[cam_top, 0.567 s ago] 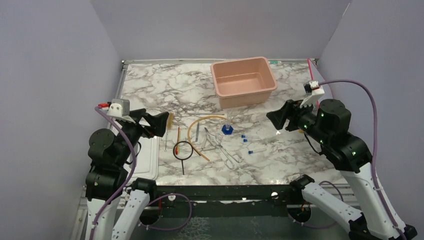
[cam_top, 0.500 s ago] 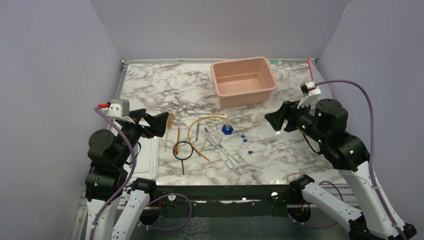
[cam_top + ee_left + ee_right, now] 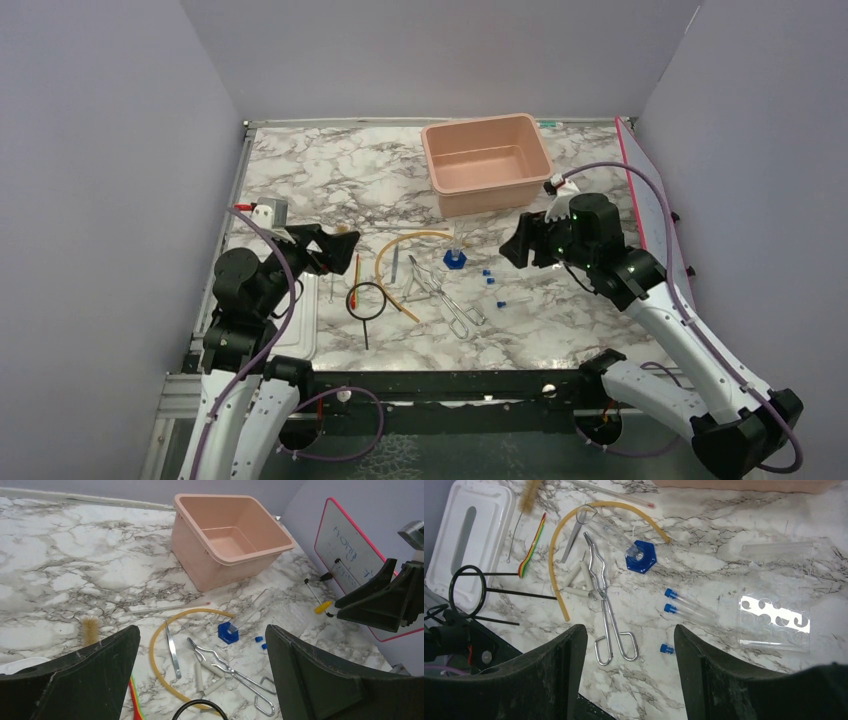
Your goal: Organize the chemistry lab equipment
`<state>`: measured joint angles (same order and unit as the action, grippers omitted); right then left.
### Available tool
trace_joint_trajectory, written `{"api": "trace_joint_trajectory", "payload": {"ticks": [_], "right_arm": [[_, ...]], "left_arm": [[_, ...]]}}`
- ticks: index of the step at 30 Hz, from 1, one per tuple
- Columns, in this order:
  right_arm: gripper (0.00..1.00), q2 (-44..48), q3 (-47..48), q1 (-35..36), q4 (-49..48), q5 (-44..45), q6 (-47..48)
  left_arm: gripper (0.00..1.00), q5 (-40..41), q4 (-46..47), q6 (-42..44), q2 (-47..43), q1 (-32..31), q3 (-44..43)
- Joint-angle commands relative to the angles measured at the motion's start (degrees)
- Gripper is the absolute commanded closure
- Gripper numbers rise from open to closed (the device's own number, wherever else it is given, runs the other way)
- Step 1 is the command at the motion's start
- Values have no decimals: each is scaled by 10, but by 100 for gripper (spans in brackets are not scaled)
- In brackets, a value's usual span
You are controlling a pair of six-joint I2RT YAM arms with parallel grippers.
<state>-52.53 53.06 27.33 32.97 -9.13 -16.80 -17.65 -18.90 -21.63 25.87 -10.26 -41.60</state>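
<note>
While both jaws are spread wide with nothing in them, left gripper (image 3: 325,245) hangs at 9 o'clock of the tongs (image 3: 447,300) and right gripper (image 3: 515,243) at 3 o'clock, the left nearly level, the right tilted down toward the table (image 3: 300,170). Tongs, tube (image 3: 392,256) and ring stand (image 3: 366,300) lie loose, tub (image 3: 487,160) at 12 o'clock. Compared to half a second ago, both arms have swung inward and the right sits lower; those three haven't budged.

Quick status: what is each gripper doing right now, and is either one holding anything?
Left gripper: jaws open, holding nothing.
Right gripper: jaws open, holding nothing.
</note>
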Motion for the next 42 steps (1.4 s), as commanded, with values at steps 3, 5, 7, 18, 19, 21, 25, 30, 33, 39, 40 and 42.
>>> {"api": "trace_joint_trajectory", "payload": {"ticks": [3,5,7,18,19,21,25,30,33,39,40,42], "right_arm": [[33,-23,-51,5,-117,-13,-19],[34,-42,-58,14,-132,-13,-23],[35,-60,-62,30,-141,0,-24],[45,-136,-72,142,-146,110,-61],[46,-144,-64,159,-141,114,-64],[47,-162,-37,203,-124,135,-73],[46,-208,44,312,-79,178,-100],[44,-296,141,411,-68,227,-133],[44,-374,218,444,-30,289,-162],[45,-486,323,471,50,380,-207],[45,-497,335,473,56,387,-210],[48,-515,345,474,54,389,-201]], "left_arm": [[1,-29,143,-56,36,-4,43],[1,-35,171,-65,60,-4,51],[1,-36,183,-71,82,-4,54],[3,26,136,-47,157,-4,33],[3,37,130,-46,159,-4,32],[3,71,116,-43,163,-4,28],[4,186,73,-37,162,-4,12],[3,335,22,-48,145,-3,3],[3,357,16,-54,126,-3,10],[1,408,-10,-81,104,-3,14],[1,413,-14,-86,103,-3,14],[1,423,-21,-95,99,-3,13]]}}
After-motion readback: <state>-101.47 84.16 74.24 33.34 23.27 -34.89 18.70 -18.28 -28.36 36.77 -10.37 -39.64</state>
